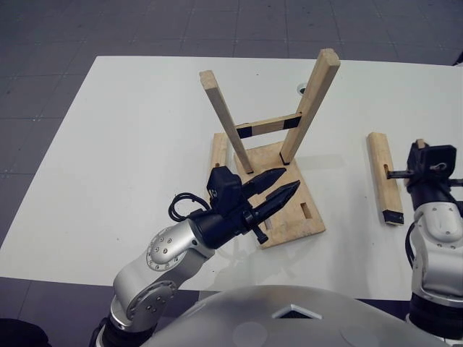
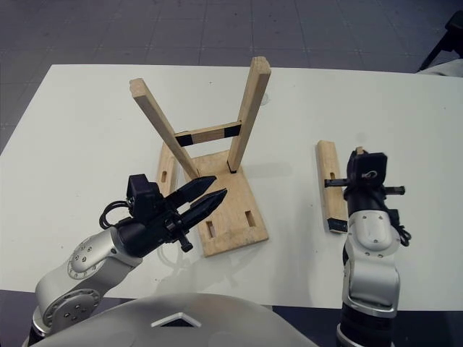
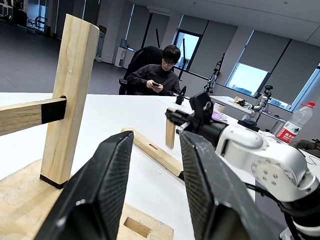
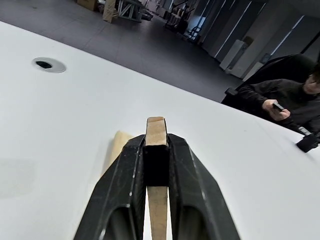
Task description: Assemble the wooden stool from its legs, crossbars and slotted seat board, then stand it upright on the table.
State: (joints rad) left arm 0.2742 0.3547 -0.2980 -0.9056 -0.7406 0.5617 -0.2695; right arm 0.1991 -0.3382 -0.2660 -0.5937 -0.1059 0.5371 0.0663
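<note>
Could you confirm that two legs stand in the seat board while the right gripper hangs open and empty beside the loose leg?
Not quite: the right gripper is shut on a wooden piece, as the right wrist view shows. Two legs do stand in the seat board, and the loose leg lies beside that gripper.

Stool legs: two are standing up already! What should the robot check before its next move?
1. Seat board lies flat on the table: ok.
2. Two legs stand in its slots, joined by a crossbar: ok.
3. Empty slots on the board are uncovered: ok.
4. Left gripper open, holding nothing: ok.
5. Right gripper shut on a wooden piece: ok.
6. That piece lined up with the loose leg on the table: cannot tell.
</note>
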